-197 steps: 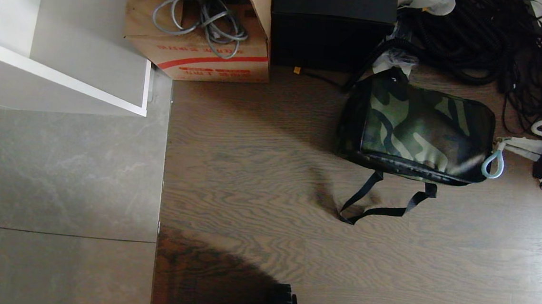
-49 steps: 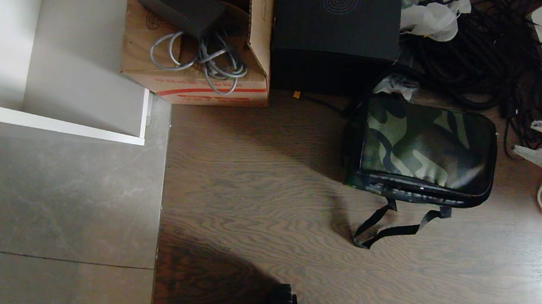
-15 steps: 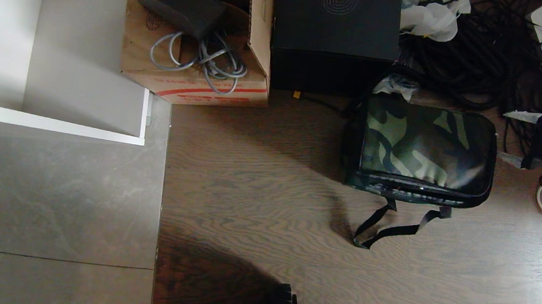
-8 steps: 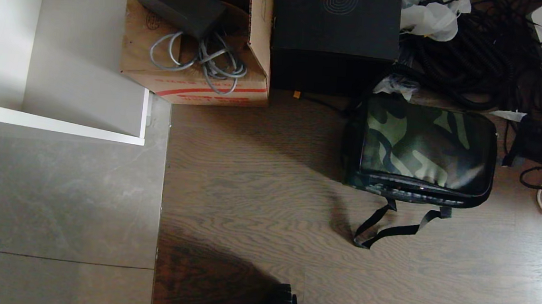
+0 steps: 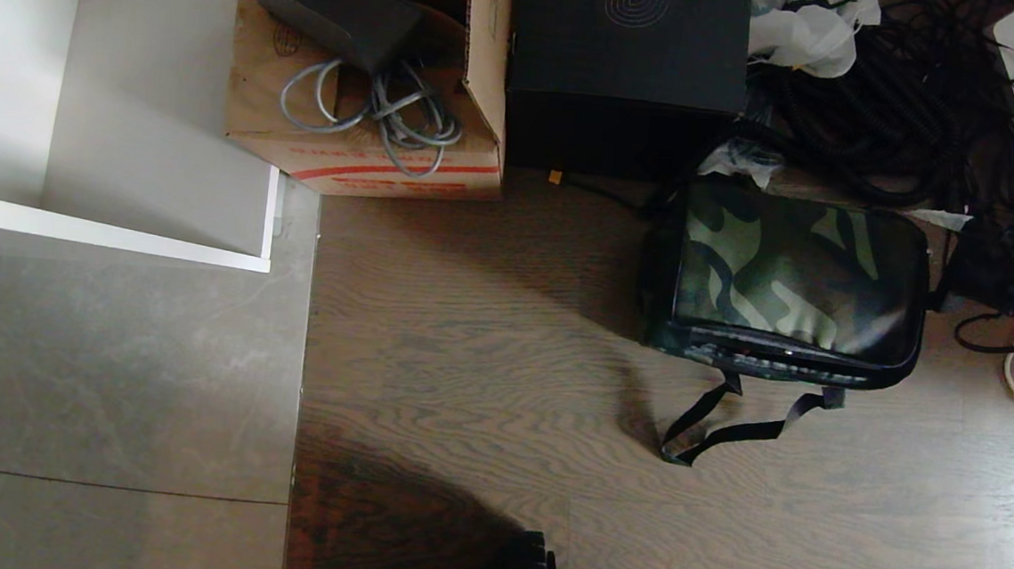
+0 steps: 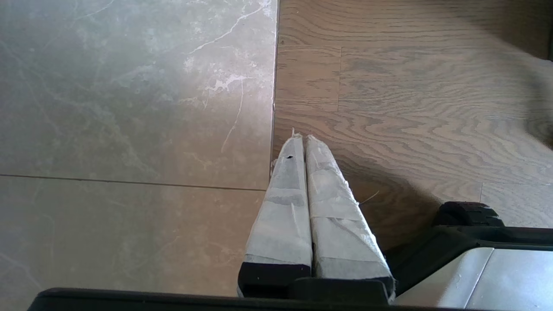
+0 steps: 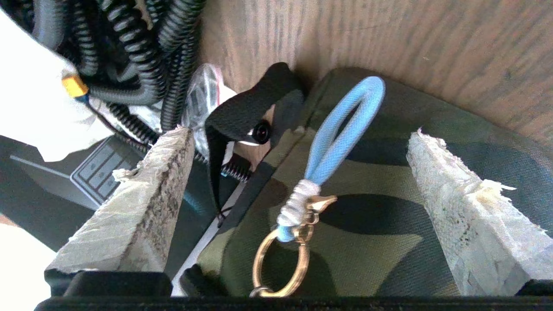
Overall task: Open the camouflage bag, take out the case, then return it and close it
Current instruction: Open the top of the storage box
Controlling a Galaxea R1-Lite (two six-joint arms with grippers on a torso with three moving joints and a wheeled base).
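Your soft camouflage bag [image 5: 793,278] lies zipped on the brown wood-plank floor [image 5: 485,337] beside grey tile [image 5: 109,355], right end effector [image 7: 298,172] spread wide over it, left end effector [image 6: 301,137] closed.

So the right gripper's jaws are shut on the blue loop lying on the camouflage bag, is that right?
Not quite. The right gripper has its jaws wide open, one on each side of the blue loop, gripping nothing. The right wrist view shows it; the loop does lie on the camouflage bag.
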